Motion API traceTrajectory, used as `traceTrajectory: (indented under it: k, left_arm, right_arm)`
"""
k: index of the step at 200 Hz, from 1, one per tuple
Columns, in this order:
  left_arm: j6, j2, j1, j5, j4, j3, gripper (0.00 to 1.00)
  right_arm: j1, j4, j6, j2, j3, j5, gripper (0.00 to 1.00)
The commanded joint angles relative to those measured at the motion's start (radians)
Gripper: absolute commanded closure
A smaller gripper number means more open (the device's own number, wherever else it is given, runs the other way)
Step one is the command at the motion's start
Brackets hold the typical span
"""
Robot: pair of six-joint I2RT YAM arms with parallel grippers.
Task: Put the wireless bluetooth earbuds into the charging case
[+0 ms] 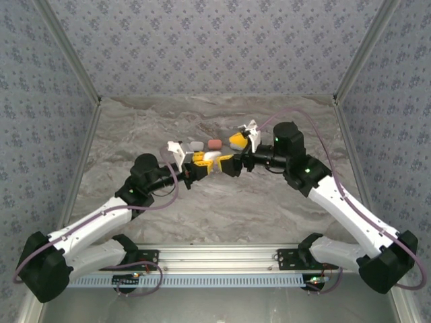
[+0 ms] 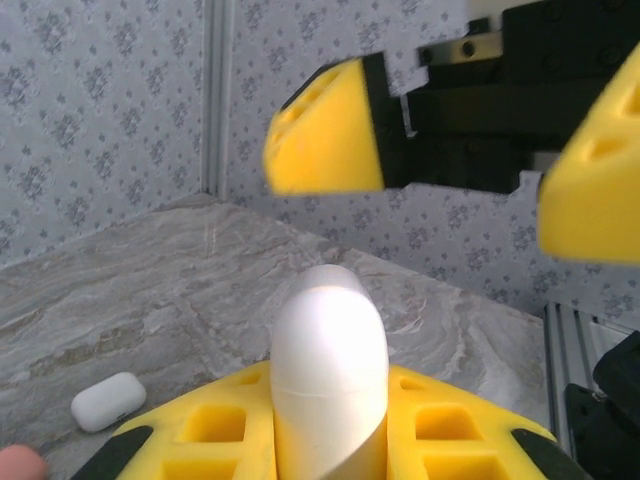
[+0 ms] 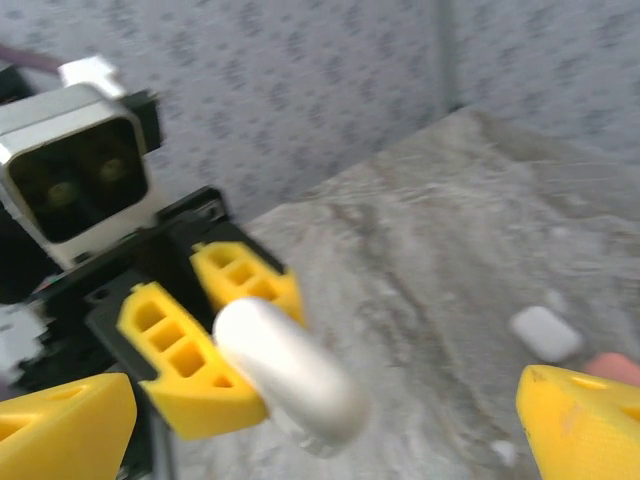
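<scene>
My left end effector (image 1: 201,160) is clamped on a white charging case (image 2: 330,370), held above the desk (image 1: 222,208). Facing it, my right end effector (image 1: 231,152) has its jaws spread wide, gripping nothing. Beyond them, a loose white case (image 1: 196,145) and a pink case (image 1: 214,143) lie side by side.

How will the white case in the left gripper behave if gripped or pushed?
The white case looks smooth and glossy, so likely hard and slippery. Clamped low in the left gripper, its rounded free end may pivot if pushed sideways.
</scene>
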Motion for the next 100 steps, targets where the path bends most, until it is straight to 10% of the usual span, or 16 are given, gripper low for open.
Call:
traceTrajectory:
  k: [1, 100]
  left_arm:
    - [-0.028, 0.043, -0.001, -0.068, -0.025, -0.005, 1.00]
    - [-0.313, 0.545, 0.036, -0.201, -0.222, 0.242, 1.00]
  right_arm:
    - [-0.030, 0.091, 0.043, -0.071, -0.070, 0.222, 0.00]
    - [-0.246, 0.412, 0.571, -0.116, -0.407, 0.248, 0.00]
